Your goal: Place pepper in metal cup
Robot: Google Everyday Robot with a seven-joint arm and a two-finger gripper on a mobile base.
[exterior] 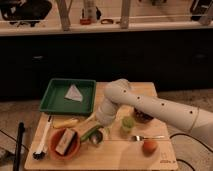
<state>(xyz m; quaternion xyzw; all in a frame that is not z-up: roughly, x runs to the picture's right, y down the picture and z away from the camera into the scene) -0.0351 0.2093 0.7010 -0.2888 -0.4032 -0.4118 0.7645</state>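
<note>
Hand (101,129) over long slim green pepper (89,133) and small shiny metal cup (98,138), grip untellable; round orange bowl (54,148) just beside, wooden tabletop (117,159) front edge near.

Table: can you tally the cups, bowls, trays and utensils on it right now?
Cups: 2, metal cup, green cup
Bowls: 2, orange bowl, dark bowl
Trays: 1, green tray
Utensils: 2, fork, brush
Total: 7
The gripper is above the pepper, beside the metal cup.
</note>
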